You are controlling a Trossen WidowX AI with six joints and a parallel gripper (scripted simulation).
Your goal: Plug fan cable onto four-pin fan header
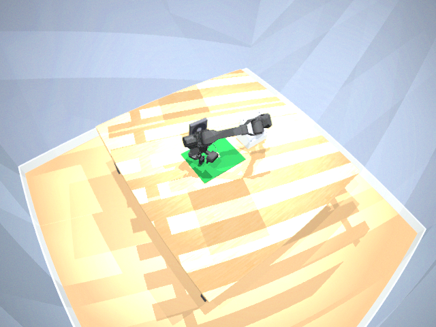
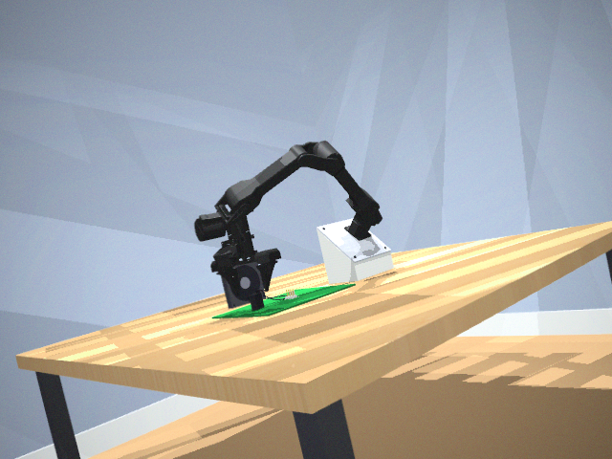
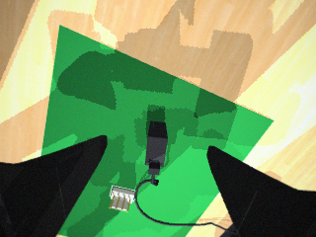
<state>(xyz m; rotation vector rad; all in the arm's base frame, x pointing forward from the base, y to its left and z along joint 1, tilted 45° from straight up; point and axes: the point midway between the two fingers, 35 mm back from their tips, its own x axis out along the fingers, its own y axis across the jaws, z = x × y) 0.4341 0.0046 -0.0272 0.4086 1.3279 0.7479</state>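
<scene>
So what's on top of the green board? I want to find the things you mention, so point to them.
On the flat green board (image 1: pixel 230 159) (image 2: pixel 316 295) (image 3: pixel 94 118): a black plug (image 3: pixel 156 148) with thin black cable (image 3: pixel 148 216) and a white four-pin header (image 2: pixel 290 296) (image 3: pixel 121 193). The board's bottom corner is cut off in the wrist view.

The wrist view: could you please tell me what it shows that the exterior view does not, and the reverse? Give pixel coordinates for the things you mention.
Only wrist: the gap between the open tool's (image 2: pixel 264 289) (image 3: pixel 158 143) fingertips, with the black plug (image 2: pixel 256 301) (image 3: pixel 157 143) seen between them.
Only exterior: the fan's round face (image 2: pixel 244 283), the white base (image 2: pixel 340 261) and the table's dark legs (image 2: pixel 323 426).
Both: the green board (image 2: pixel 321 293) (image 3: pixel 89 128), the pale header (image 2: pixel 291 296) (image 3: pixel 121 193) and the cable.
</scene>
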